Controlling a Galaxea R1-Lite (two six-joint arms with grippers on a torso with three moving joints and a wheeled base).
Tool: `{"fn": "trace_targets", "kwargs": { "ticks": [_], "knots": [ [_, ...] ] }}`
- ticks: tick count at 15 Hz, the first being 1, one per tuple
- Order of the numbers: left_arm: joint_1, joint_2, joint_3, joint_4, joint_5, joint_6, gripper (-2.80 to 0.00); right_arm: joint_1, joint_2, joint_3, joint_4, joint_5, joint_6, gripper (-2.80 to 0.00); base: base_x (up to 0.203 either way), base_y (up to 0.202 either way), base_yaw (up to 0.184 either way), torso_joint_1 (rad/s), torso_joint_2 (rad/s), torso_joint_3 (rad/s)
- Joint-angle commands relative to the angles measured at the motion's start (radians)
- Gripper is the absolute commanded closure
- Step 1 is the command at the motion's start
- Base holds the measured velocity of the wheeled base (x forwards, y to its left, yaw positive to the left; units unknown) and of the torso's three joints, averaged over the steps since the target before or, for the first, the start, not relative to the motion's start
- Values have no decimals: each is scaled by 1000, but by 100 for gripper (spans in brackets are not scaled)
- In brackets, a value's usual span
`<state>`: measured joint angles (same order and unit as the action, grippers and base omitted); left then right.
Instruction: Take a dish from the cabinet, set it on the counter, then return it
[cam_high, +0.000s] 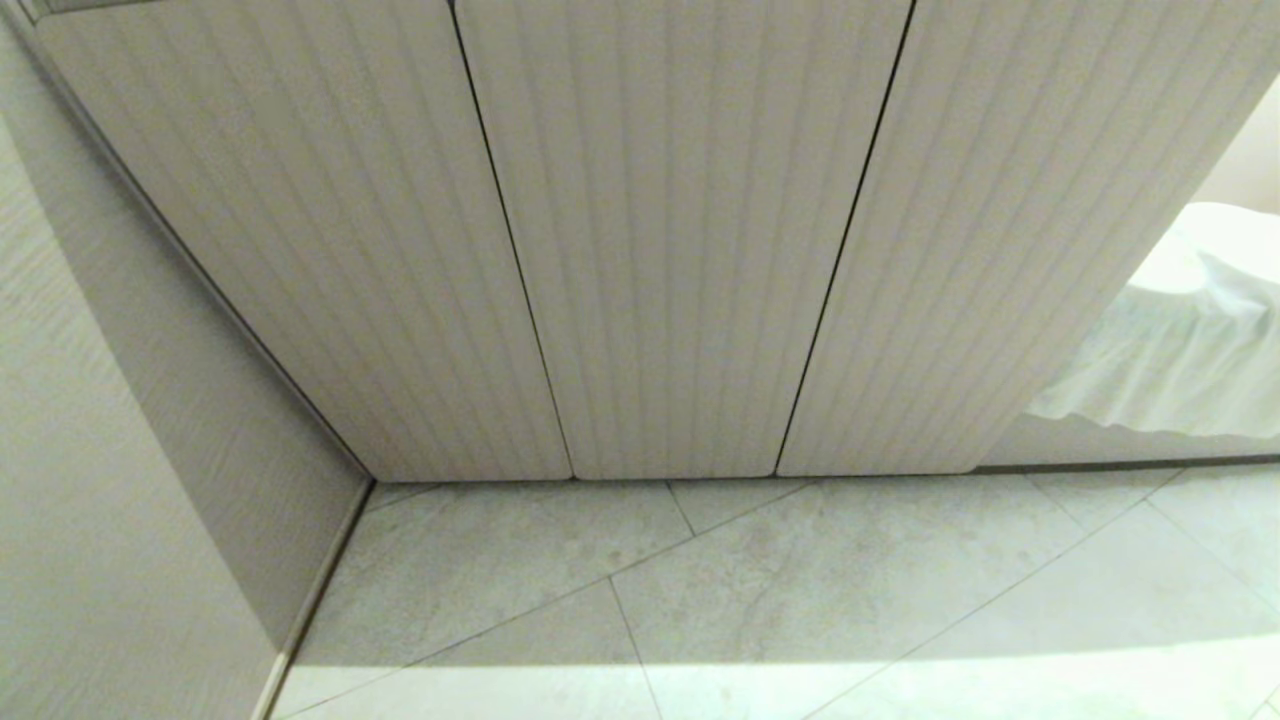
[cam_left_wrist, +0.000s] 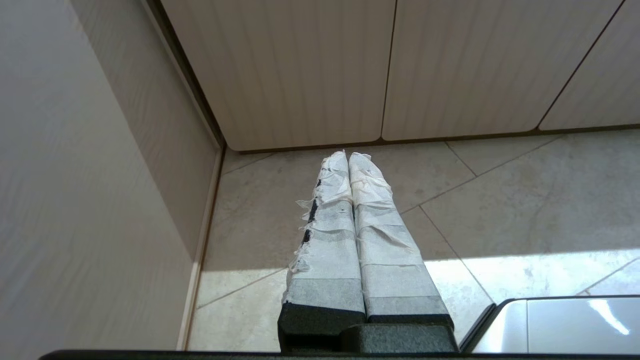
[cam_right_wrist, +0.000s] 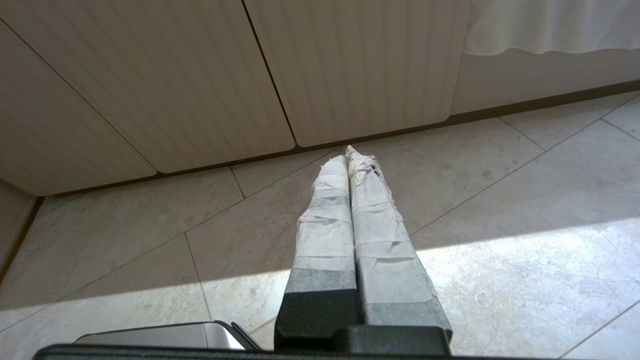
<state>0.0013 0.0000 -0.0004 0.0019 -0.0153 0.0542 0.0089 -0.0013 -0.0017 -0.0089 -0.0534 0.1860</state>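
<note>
My left fingers (cam_left_wrist: 348, 159) are clenched together on nothing, low above the tiled floor (cam_left_wrist: 500, 200); my right fingers (cam_right_wrist: 346, 156) likewise. Beyond them stands the cabinet (cam_high: 680, 230), its ribbed doors closed; the dish is hidden.

Beige ribbed cabinet (cam_high: 680, 250) doors above pale grey mottled floor tiles (cam_high: 800, 600)

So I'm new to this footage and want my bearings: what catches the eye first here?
The cabinet, its three ribbed beige doors all closed, fills the head view above a tiled floor crossed by sunlight. In the wrist views, the left gripper and right gripper, both tape-wrapped, shut and empty, hang over that floor.
</note>
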Motion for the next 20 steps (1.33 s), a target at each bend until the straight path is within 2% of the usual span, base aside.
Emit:
{"fn": "trace_targets", "kwargs": {
  "ticks": [1,20],
  "knots": [
    [0,1,-1,0,1,-2,0,0,1,0,0,0,0,0,0,0,0,0,0,0],
    [0,0,0,-2,5,-10,0,0,1,0,0,0,0,0,0,0,0,0,0,0]
  ]
}}
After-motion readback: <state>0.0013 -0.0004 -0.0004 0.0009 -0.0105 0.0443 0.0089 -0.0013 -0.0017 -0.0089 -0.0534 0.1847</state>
